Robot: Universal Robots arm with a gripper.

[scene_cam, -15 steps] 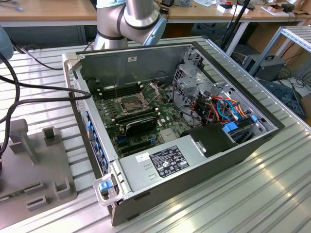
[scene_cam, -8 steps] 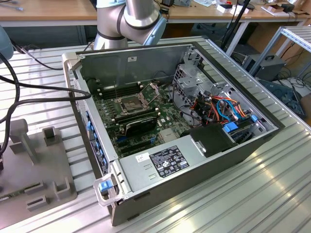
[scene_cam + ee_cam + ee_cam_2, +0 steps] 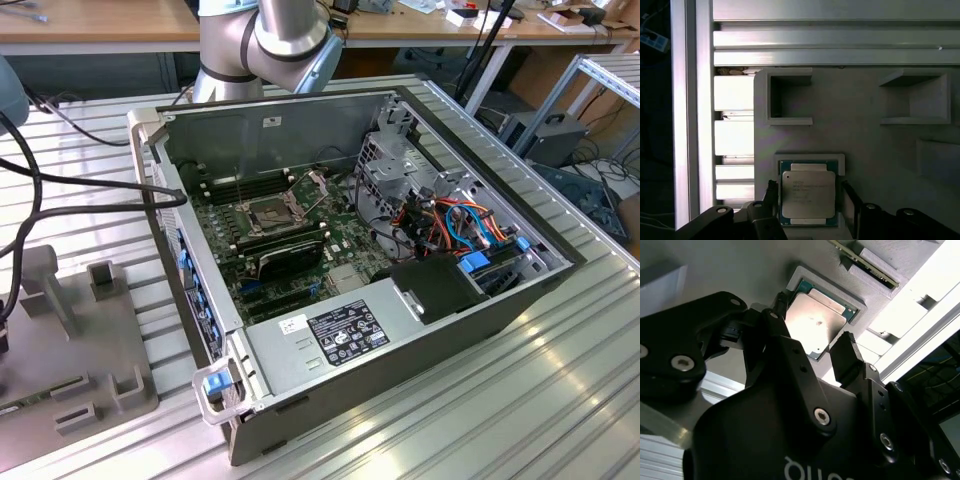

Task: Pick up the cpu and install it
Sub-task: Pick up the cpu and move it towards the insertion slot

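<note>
Straddling the cpu with fingers spread wide, the gripper held nothing; the cpu lay flat in a square recess of the grey holder.

The exterior view looked slantwise down on the computer case from afar; both wrist views stared close past my fingers, sharing the cpu.
</note>
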